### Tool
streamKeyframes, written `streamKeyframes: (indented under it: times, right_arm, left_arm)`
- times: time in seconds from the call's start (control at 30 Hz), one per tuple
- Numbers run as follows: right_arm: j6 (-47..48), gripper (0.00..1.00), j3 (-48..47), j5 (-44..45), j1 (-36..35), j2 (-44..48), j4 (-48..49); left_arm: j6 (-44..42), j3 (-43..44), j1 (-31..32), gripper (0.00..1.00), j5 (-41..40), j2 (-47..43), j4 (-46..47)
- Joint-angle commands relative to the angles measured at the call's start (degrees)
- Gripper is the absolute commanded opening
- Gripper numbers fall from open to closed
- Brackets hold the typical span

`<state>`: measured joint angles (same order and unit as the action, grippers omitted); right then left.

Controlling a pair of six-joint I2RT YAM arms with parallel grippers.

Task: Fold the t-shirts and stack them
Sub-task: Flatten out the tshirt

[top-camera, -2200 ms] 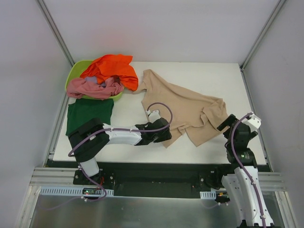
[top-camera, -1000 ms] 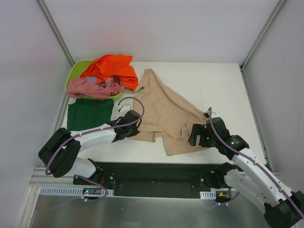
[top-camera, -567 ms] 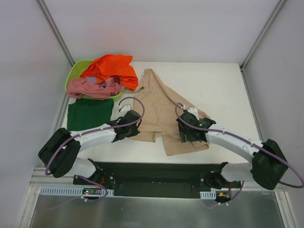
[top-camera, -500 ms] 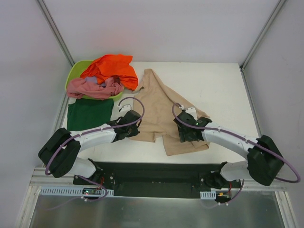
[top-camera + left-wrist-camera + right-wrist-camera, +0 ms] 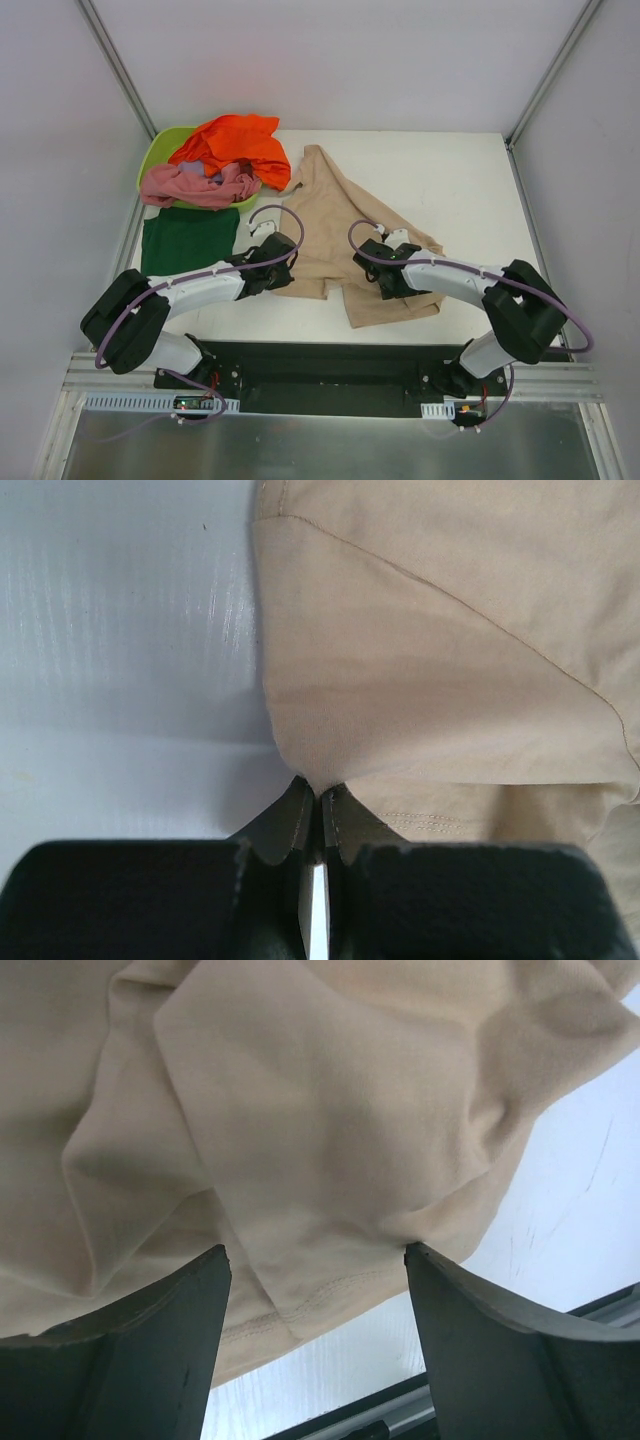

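Observation:
The beige t-shirt [image 5: 335, 225] lies crumpled in the middle of the table. My left gripper [image 5: 283, 252] is shut on a pinch of its left edge, as the left wrist view [image 5: 320, 798] shows. My right gripper [image 5: 372, 268] is open, its fingers [image 5: 160, 1335] spread over the shirt's lower folded edge [image 5: 320, 1210] and pressed on the cloth. The dark green t-shirt [image 5: 188, 238] lies folded flat at the left. The orange t-shirt [image 5: 235, 145] and pink t-shirt [image 5: 195, 186] are heaped on the tub.
A lime-green tub [image 5: 160, 155] stands at the back left under the heaped shirts. The white table [image 5: 450, 170] runs to metal frame posts at both sides. Its near edge shows in the right wrist view [image 5: 420, 1400].
My left gripper dragged the beige shirt's edge leftward, then held still. My right arm swung from the table's right edge in over the shirt's lower right part and moved further left.

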<state>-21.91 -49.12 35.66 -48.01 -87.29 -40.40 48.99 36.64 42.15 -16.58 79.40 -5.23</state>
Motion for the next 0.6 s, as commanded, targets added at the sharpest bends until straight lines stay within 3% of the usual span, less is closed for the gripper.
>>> streamKeyframes:
  times: [0.0, 0.57]
  right_arm:
    - [-2.87, 0.72, -1.59, 4.85, -0.33, -1.31, -2.58]
    - [-8.76, 0.60, -0.27, 10.31, -0.33, 1.24, -9.60]
  left_arm:
    - [0.75, -0.52, -0.23, 0.00, 0.49, -1.00, -0.48]
    - [0.75, -1.49, -0.40, 0.00, -0.82, -2.75, -0.48]
